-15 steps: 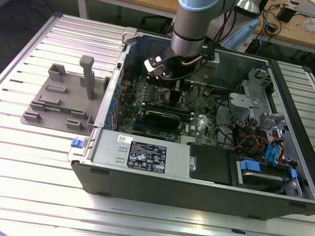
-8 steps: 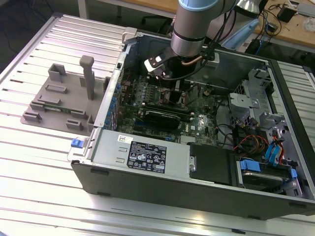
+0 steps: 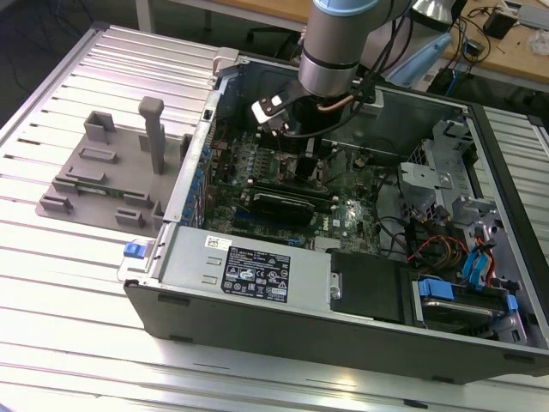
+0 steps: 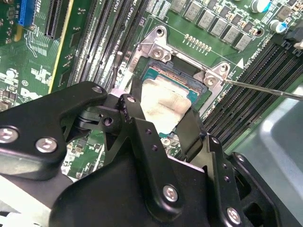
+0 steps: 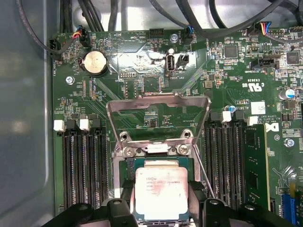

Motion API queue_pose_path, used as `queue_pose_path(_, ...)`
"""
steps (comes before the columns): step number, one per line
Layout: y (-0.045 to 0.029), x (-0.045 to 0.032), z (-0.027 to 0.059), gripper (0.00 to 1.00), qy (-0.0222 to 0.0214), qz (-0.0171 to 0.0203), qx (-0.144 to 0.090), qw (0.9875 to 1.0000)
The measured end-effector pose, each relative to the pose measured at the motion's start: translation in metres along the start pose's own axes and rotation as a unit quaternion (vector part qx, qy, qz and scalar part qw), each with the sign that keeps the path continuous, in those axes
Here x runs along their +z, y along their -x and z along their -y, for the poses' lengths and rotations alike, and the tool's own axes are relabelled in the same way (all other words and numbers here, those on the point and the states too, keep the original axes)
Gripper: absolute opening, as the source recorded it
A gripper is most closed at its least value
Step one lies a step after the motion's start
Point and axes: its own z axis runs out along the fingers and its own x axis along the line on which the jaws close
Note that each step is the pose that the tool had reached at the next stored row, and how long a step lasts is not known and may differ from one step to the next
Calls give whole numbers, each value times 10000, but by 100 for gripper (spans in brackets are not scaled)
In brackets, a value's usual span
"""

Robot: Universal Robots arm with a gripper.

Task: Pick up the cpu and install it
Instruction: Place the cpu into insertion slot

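The cpu is a flat square chip with a silvery, pink-tinged top plate. It lies level in the motherboard socket, inside the open computer case. My gripper reaches down over it, with one black finger against each of two opposite edges of the chip. In the second wrist view the cpu sits between the two fingers of the gripper. In the exterior view the arm's wrist hangs over the motherboard.
The socket's metal load plate stands open beyond the chip, and its thin lever sticks out sideways. Memory slots flank the socket. A grey plastic fixture stands on the table at the exterior view's left.
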Motion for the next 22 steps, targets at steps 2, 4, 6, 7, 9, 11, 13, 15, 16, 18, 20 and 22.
queue_pose_path(2,0,0,2,54,1,-3,-59,10000)
queue_pose_path(4,0,0,16,54,1,-5,-89,10000)
queue_pose_path(6,1,0,35,54,2,-6,-101,9999)
queue_pose_path(7,1,0,35,54,2,-6,-102,9999)
queue_pose_path(9,1,0,36,54,1,-5,-101,9999)
queue_pose_path(11,2,2,37,54,-1,-89,-96,9999)
queue_pose_path(13,2,3,36,54,-4,-148,-92,9998)
queue_pose_path(15,2,3,36,54,-4,-165,-92,9998)
queue_pose_path(16,2,3,36,54,-4,-163,-92,9998)
queue_pose_path(18,3,3,36,54,-5,-133,-94,9999)
queue_pose_path(20,3,3,36,54,-8,-109,-96,9999)
queue_pose_path(22,4,9,33,54,-8,-109,-95,9999)
